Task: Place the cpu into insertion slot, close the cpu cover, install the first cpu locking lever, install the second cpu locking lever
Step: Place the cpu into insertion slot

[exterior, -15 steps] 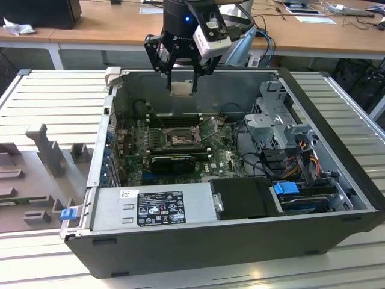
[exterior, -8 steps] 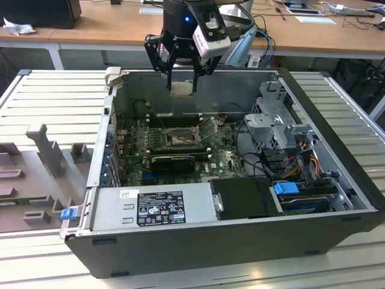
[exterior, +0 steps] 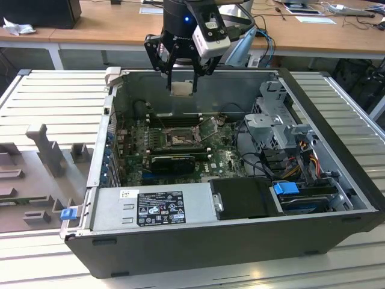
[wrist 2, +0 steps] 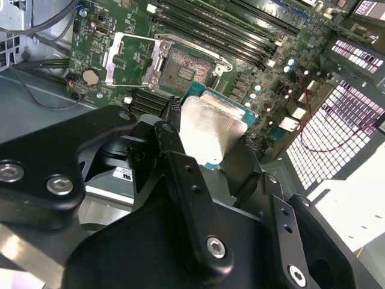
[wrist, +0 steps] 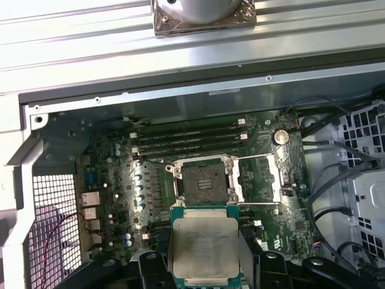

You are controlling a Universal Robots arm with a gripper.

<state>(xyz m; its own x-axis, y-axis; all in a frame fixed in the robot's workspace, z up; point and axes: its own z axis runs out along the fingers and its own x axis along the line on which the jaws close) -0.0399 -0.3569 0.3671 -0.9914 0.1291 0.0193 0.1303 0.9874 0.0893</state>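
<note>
Aloft, fingers [wrist 2: 186, 180] pinch the flat silvery cpu [wrist 2: 210, 129].

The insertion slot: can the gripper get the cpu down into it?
Probably yes. The cpu cover is swung open beside the insertion slot, leaving it bare, and the gripper holds the cpu above the open case with nothing between.

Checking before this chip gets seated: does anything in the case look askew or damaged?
Nothing stands out. The gripper holds the chip by its edges above the board. The socket is bare, and its cover is swung open beside it.
</note>
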